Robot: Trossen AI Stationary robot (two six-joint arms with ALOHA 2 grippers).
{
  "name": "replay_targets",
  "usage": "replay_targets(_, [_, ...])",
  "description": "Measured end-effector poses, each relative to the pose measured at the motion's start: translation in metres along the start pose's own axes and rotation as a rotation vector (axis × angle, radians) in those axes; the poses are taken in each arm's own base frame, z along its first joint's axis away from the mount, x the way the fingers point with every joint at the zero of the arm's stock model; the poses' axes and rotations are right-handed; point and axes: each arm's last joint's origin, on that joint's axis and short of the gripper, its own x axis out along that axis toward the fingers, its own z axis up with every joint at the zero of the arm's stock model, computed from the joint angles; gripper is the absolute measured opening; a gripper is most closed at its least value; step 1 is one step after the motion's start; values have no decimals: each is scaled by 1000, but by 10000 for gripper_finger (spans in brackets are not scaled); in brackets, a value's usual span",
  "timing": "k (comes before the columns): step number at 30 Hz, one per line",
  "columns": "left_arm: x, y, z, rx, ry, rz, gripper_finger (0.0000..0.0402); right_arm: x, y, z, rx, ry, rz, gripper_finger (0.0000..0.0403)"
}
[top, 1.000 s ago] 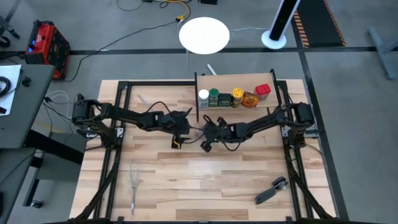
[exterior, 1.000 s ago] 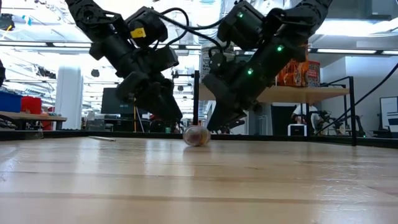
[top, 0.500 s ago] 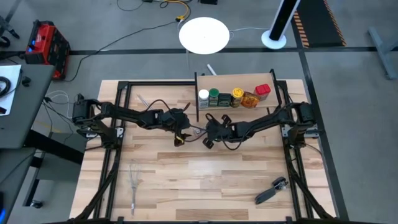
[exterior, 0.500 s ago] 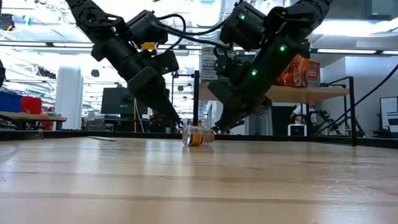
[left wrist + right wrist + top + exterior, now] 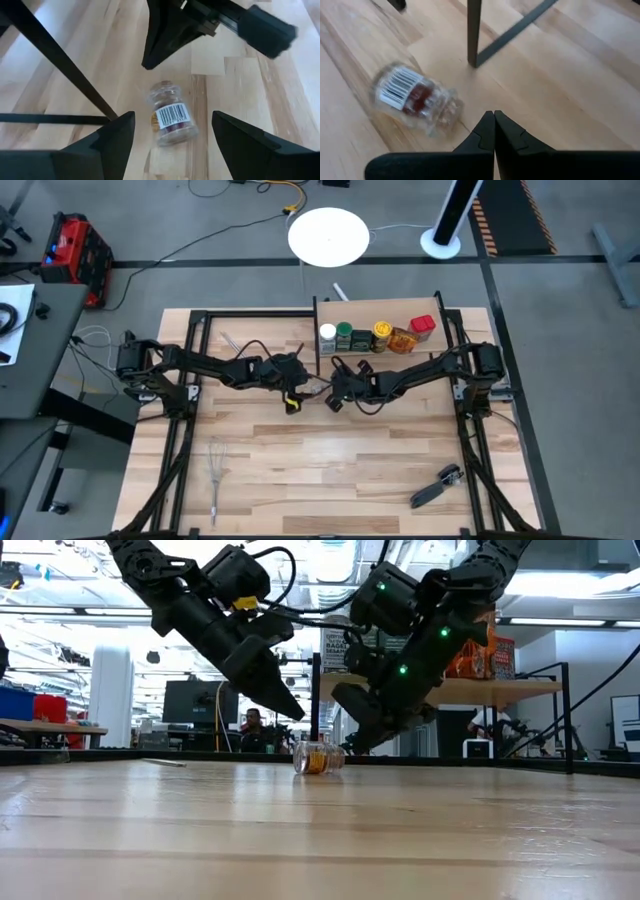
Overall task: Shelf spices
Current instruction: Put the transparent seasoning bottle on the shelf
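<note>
A small clear jar (image 5: 170,116) with a barcode label and reddish contents lies on its side on the table, just in front of the shelf. My left gripper (image 5: 292,400) is open, one finger on either side of the jar and short of it, touching nothing. My right gripper (image 5: 494,116) is shut, its tips close beside the jar's narrow end with a gap between. The shelf (image 5: 380,308) stands at the far edge. On its board stand several spices in a row, from a white-capped jar (image 5: 327,334) to a red one (image 5: 422,326).
A black shelf post (image 5: 474,30) rises just beyond my right gripper. A wire whisk (image 5: 216,470) lies near the front left and a black-handled tool (image 5: 437,487) near the front right. Bare table planks stretch across the near half.
The jar has turned on the table from end-on to side-on in the low view, then lain still. My right gripper, shut throughout, has moved a little toward the table's far edge and down, nearer the jar. My left gripper has rolled about its own line while rising and shifting a little.
</note>
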Motion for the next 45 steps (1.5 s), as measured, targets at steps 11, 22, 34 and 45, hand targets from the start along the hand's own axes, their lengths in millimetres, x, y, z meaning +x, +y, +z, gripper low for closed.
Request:
replay_targets(11, [0,0,0,-17,-1,0,256,1,9,0,13,-24,75,3])
replay_targets(22, [0,-1,-5,14,51,10,256,1,13,1,20,-36,110,3])
replay_targets(34, [17,-11,-21,-21,132,-5,256,-2,19,-1,27,-20,174,3])
replay_targets(45, [18,-12,-17,34,99,-9,256,-2,21,1,43,-38,197,3])
